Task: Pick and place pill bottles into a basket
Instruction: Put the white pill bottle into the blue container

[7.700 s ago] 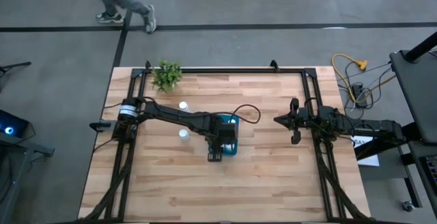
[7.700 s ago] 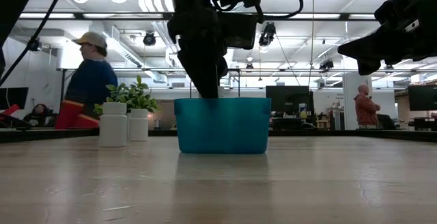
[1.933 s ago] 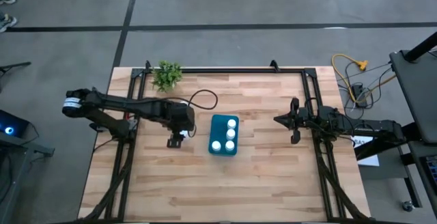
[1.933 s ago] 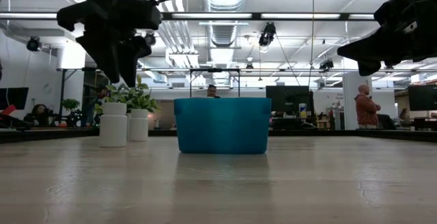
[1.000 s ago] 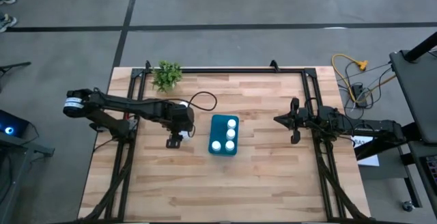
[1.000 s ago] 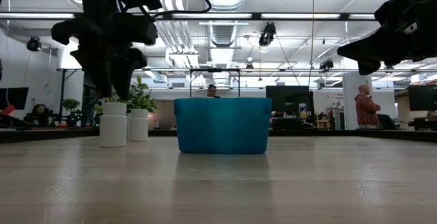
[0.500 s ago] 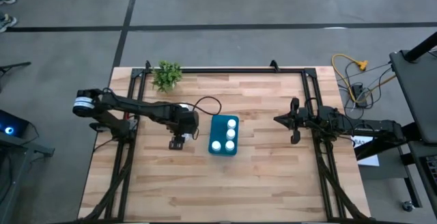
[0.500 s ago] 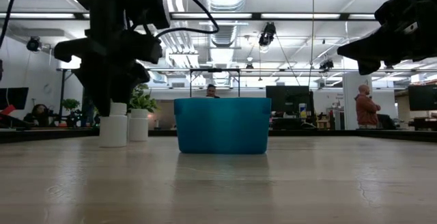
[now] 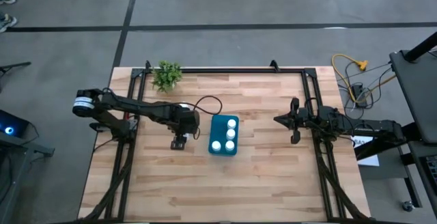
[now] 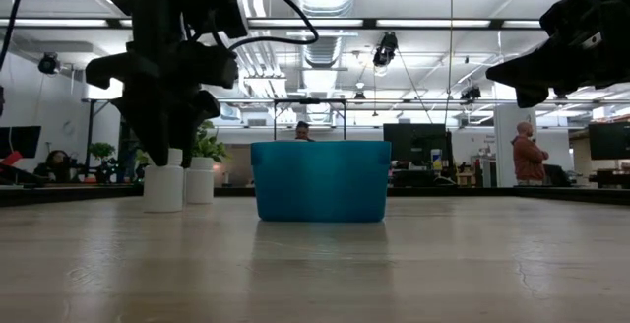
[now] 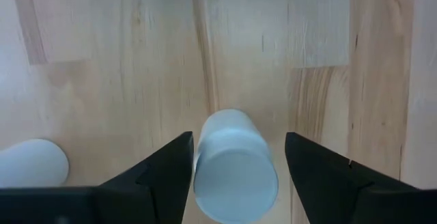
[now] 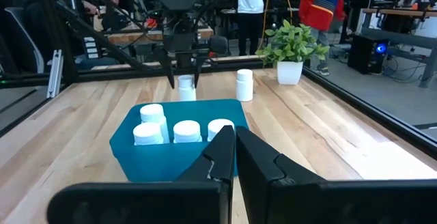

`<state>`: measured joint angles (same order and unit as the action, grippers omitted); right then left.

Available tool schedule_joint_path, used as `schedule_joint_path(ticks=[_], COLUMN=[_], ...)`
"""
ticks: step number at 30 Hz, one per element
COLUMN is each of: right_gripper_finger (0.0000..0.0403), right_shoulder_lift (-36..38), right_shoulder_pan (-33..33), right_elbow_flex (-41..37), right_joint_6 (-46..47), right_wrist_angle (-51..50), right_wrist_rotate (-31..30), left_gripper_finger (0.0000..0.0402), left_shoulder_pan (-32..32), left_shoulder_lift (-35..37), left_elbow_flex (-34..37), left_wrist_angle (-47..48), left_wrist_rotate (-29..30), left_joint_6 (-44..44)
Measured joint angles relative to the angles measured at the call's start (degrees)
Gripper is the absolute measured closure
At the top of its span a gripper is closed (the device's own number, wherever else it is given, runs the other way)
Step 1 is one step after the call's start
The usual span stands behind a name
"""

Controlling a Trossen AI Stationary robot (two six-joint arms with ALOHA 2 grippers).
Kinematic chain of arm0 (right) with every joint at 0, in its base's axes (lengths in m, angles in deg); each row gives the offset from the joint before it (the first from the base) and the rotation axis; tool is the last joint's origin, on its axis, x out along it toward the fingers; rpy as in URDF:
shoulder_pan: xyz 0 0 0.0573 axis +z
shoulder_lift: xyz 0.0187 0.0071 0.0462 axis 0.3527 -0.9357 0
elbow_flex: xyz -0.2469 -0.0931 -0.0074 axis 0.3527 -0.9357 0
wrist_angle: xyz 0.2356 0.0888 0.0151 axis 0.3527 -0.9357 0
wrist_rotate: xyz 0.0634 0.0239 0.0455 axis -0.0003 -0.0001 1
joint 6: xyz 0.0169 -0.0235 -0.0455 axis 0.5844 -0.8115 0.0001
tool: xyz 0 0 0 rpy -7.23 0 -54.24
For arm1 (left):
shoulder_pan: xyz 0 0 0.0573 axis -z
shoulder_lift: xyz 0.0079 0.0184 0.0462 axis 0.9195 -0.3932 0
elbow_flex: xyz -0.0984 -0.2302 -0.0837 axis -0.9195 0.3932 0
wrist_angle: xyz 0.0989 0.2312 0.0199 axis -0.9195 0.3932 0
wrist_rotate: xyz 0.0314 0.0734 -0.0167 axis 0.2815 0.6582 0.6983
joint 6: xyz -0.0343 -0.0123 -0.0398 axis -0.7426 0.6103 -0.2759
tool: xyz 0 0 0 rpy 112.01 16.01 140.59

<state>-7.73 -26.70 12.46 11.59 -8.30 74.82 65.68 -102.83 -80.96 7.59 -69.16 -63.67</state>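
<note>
Two white pill bottles stand upright on their bases on the wooden table, left of the teal basket (image 9: 224, 135). My left gripper (image 11: 239, 136) points down over the nearer bottle (image 11: 235, 166), open. One finger stands on either side of its cap, with a gap showing beside one of them. In the low view this gripper (image 10: 163, 154) reaches down to that bottle's (image 10: 163, 185) top. The other bottle (image 10: 200, 179) stands just beyond. Several more bottles stand inside the basket (image 12: 174, 152). My right gripper (image 12: 235, 149) waits level at the table's right side, shut.
A small green plant (image 9: 167, 75) stands at the far left corner. A black frame (image 9: 225, 70) runs along the table's far edge and sides. Bare wood lies in front of the basket. People (image 10: 529, 156) are in the room beyond the table.
My left gripper has moved across from over the basket to the nearer bottle. Its open fingers have come to either side of the nearer bottle's cap. The bottles have not moved.
</note>
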Motion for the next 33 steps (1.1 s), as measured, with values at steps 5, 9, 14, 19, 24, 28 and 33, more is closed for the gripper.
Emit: schedule_joint_path(ticks=[5,9,14,19,24,28,33], right_gripper_finger=[0.0394,0.0394,0.0394,0.0394,0.0394,0.0394,0.0394], right_shoulder_lift=[0.0,0.0,0.0,0.0,0.0,0.0,0.0], right_shoulder_pan=[0.0,0.0,0.0,0.0,0.0,0.0,0.0], right_elbow_flex=[0.0,0.0,0.0,0.0,0.0,0.0,0.0], right_joint_6=[0.0,0.0,0.0,0.0,0.0,0.0,0.0], right_wrist_angle=[0.0,0.0,0.0,0.0,0.0,0.0,0.0], right_wrist_rotate=[0.0,0.0,0.0,0.0,0.0,0.0,0.0], left_gripper_finger=[0.0210,0.0234,0.0260,0.0260,0.0260,0.0260,0.0260], left_shoulder_pan=[0.0,0.0,0.0,0.0,0.0,0.0,0.0], left_shoulder_lift=[0.0,0.0,0.0,0.1,0.1,0.1,0.2], left_elbow_flex=[0.0,0.0,-0.1,-2.3,-7.2,-11.5,-16.1], left_wrist_angle=[0.1,0.1,0.4,2.2,4.3,6.4,9.9], left_wrist_rotate=[0.0,0.0,0.0,1.2,1.5,1.6,1.9], left_joint_6=[0.0,0.0,0.0,-0.1,-0.1,-0.1,-0.1])
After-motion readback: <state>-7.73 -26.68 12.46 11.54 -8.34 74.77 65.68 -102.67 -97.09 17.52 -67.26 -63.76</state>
